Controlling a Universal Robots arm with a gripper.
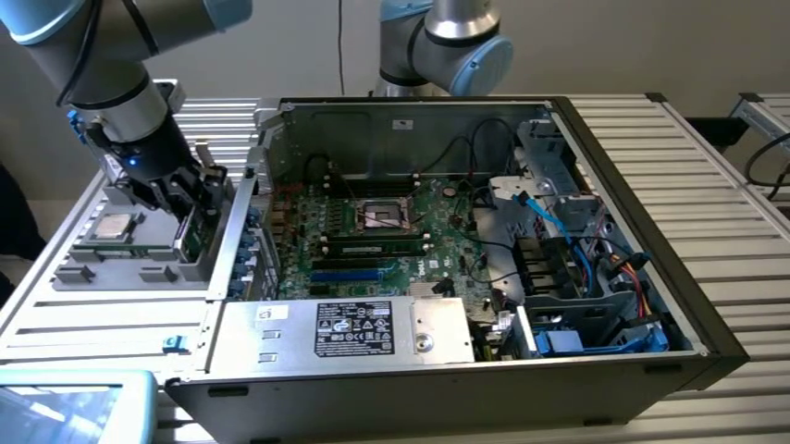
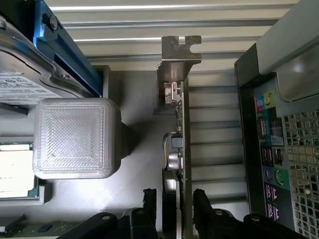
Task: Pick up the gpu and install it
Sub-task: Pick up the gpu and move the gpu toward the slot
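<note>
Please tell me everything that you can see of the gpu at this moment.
The gpu is a thin green circuit board with a silver metal end bracket. It stands on edge in a grey holder beside the open computer case. The open gripper straddles it, one finger on each side; whether they touch it I cannot tell.

One open computer case (image 1: 432,398) lies on the worktop (image 1: 728,185), holding one motherboard (image 1: 426,199) and one power supply (image 1: 351,328). Beside the case: one gpu (image 2: 179,129), one pincer (image 2: 174,199), one processor chip (image 1: 117,225). Behind it: one second arm (image 1: 445,42).
</note>
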